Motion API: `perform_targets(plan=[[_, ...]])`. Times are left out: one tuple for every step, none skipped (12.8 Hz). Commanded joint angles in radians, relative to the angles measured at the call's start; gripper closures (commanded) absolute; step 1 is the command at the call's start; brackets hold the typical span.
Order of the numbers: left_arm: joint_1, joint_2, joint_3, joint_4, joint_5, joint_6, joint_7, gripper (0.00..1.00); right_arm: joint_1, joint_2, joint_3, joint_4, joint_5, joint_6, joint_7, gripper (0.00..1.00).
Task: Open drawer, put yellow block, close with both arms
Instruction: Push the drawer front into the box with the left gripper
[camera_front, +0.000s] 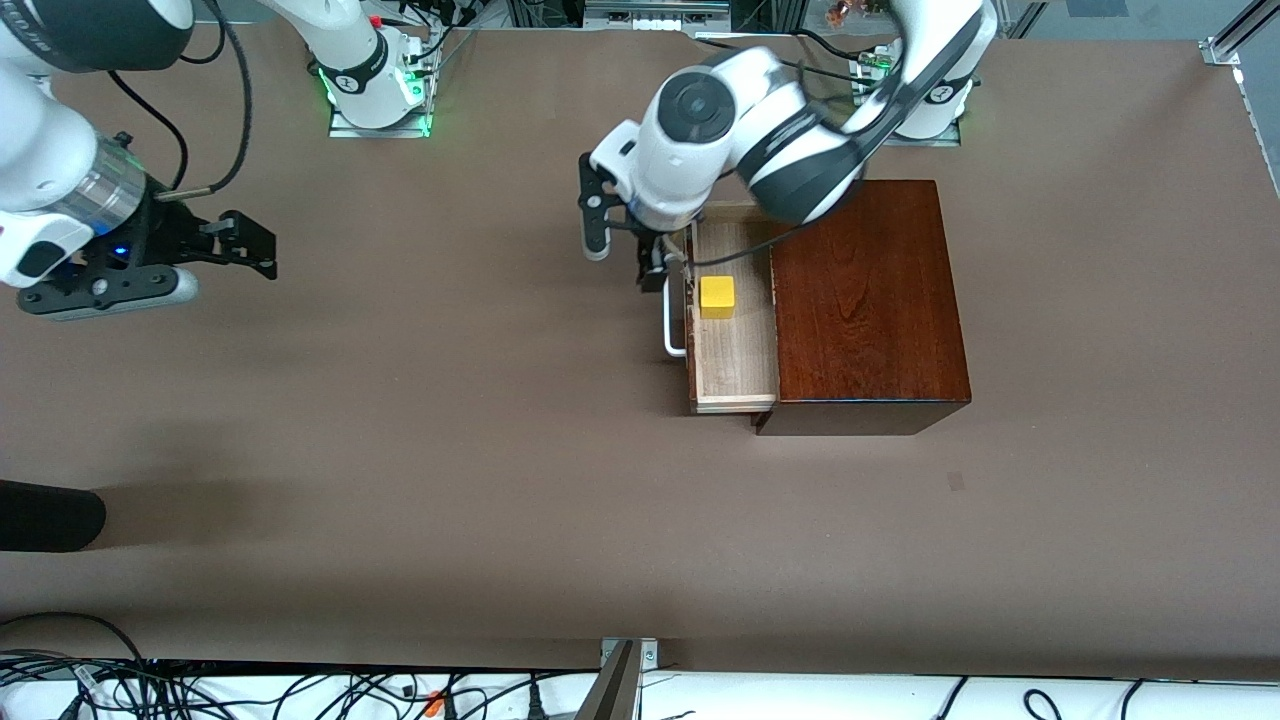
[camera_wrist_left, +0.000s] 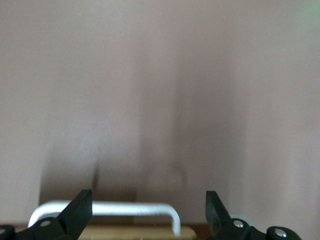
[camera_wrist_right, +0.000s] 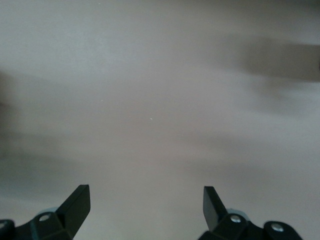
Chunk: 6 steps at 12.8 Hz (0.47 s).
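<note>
With the yellow block (camera_front: 717, 296) (light, rigid) already in the open drawer (camera_front: 735, 345), the stiff white handle (camera_front: 672, 335) is the pushing point — left tool (camera_front: 625, 250) open above it, right tool (camera_front: 225, 255) open, waiting over the worktop (camera_front: 450, 450).

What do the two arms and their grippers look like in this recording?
Both arms are white, rounded, jointed segments with dark grey to black joint bands. Black cables run along each, and their bases glow green. The left gripper is black on a white wrist housing; the right gripper is black, mounted below a silvery ring with a small blue light. In the wrist views both show black, wedge-shaped fingertips.
</note>
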Motion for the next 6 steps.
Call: perform_targets(plan=[[-0.025,0.081,-0.005,0.037,0.124,0.010,0.032,0.00,0.002,-0.011,-0.003,0.000,0.006,0.003,0.004,0.00],[-0.025,0.085,0.001,0.030,0.140,0.002,0.034,0.00,0.002,-0.011,-0.005,0.006,0.006,0.005,0.012,0.00],[-0.023,0.098,0.007,0.022,0.149,0.000,0.034,0.00,0.002,-0.011,-0.011,0.017,0.007,0.009,0.015,0.00],[-0.022,0.115,0.007,0.020,0.177,0.000,0.039,0.00,0.000,-0.010,-0.026,0.027,0.009,0.014,0.001,0.00],[-0.022,0.118,0.007,0.017,0.192,-0.003,0.039,0.00,0.003,-0.007,-0.028,0.026,0.007,0.015,0.003,0.00],[-0.016,0.117,0.007,0.014,0.194,-0.027,0.040,0.00,0.000,-0.004,-0.028,0.027,0.009,0.011,-0.003,0.00]])
